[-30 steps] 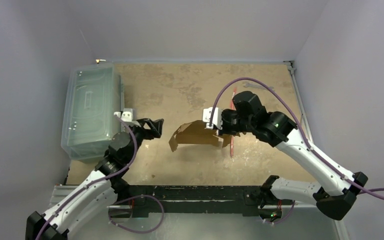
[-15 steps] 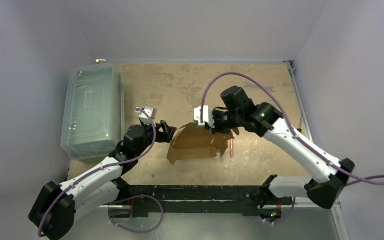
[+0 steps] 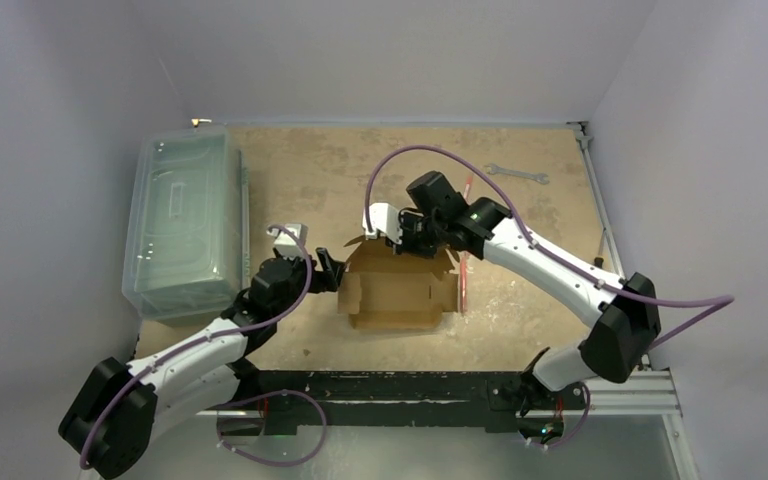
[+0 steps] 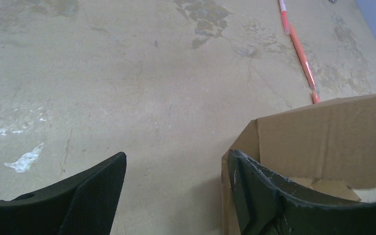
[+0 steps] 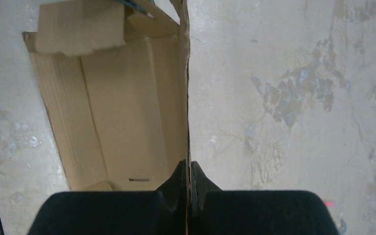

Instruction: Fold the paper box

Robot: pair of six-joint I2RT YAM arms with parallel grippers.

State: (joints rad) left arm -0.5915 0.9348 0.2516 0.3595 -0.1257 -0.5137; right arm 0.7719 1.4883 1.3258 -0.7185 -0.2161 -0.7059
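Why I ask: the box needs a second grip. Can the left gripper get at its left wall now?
Likely yes: the open left gripper sits right at the box wall, nothing between them.

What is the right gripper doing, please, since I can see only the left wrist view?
Observer: The right gripper is shut on the box's far wall, pinching its top edge.
Operator: Thanks. Does anything stand further left, out of my view?
Observer: Yes, a clear bin lies along the table's left edge.
Operator: And beyond the red stick?
Observer: A wrench lies near the far right corner.
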